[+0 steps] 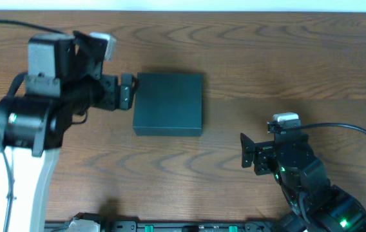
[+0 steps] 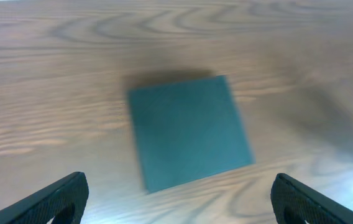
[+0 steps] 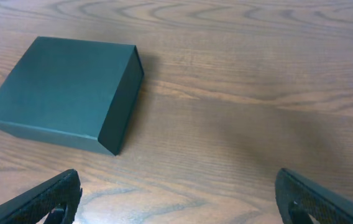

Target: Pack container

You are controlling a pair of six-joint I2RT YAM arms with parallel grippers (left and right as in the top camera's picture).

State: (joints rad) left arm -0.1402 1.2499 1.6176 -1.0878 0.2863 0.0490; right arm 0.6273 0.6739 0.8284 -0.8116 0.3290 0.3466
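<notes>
Teal-black matte container (image 1: pixel 169 103), lid shut.

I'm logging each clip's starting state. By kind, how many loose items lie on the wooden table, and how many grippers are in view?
Boxes: 1, the dark teal matte rectangular cardboard box, closed.
Grippers: 2, the left gripper and the right gripper, both open and empty.
Total: 3.
</notes>
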